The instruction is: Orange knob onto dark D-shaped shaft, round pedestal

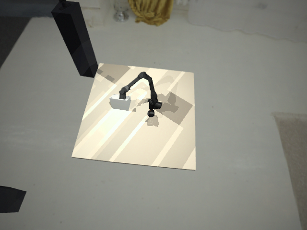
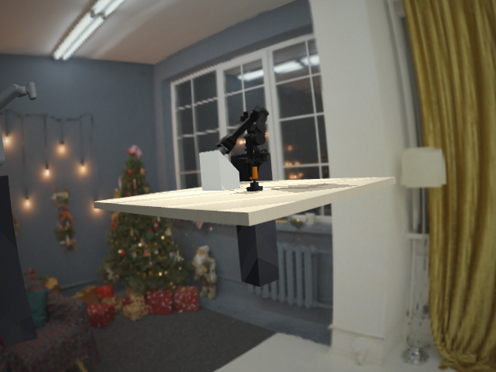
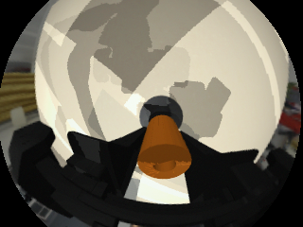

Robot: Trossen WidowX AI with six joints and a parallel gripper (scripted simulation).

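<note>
The gripper is gripping the orange knob, which is standing upright directly above the round pedestal. Grasping and carrying are looking finished; lining up the flats, pushing down onto the pedestal and letting go are apparently remaining. Whether the shaft is entering the hole, I cannot tell.
</note>
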